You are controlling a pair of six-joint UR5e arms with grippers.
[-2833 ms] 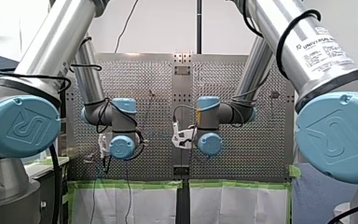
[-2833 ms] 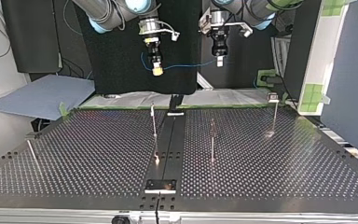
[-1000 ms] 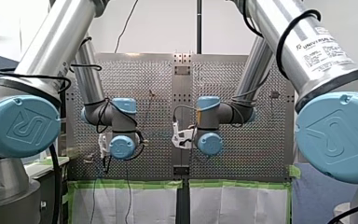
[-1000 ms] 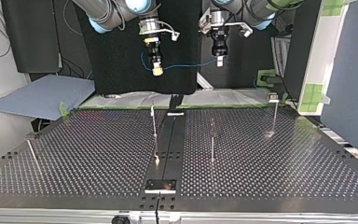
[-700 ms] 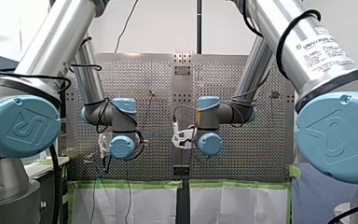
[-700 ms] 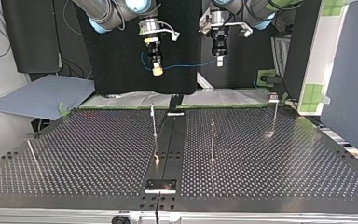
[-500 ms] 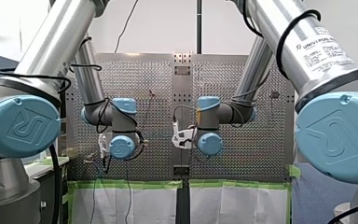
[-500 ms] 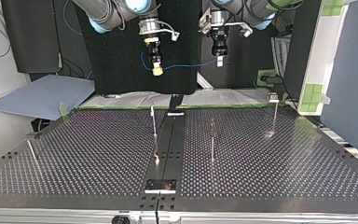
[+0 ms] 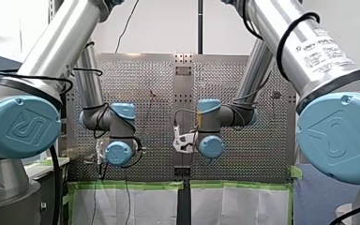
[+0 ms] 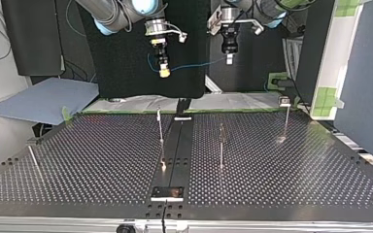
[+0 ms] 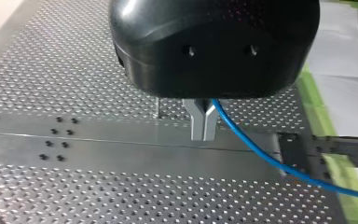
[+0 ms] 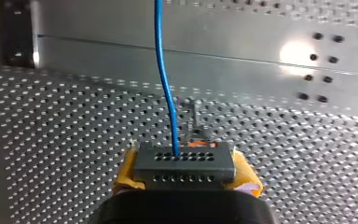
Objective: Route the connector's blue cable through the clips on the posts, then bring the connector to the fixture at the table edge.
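- Where the two arms hang above the far edge of the dark perforated metal worktop (image 10: 102, 160), a thin blue cable (image 10: 194, 65) is seen strung between them in the top view.
- The black rectangular connector (image 12: 184, 163), marked by two rows of small holes, is clamped between the right arm's fingers (image 12: 127, 175), whose pads are yellow. The blue cable is seen leaving the connector's face and running straight ahead of it.
- The left arm's fingers (image 11: 197, 122), narrow and of bare metal, are pressed together on the blue cable (it leaves them at one side and trails away above the worktop).
- Connector and cable are both held in the air, well apart from the thin upright metal posts (image 10: 160, 127) that stand on the worktop.
- A small black plate with a pale front edge is set on the smooth centre strip at the top view's near edge, well apart from the connector.
- In the front view both sets of fingers are hidden behind the arms' blue-capped wrist joints.
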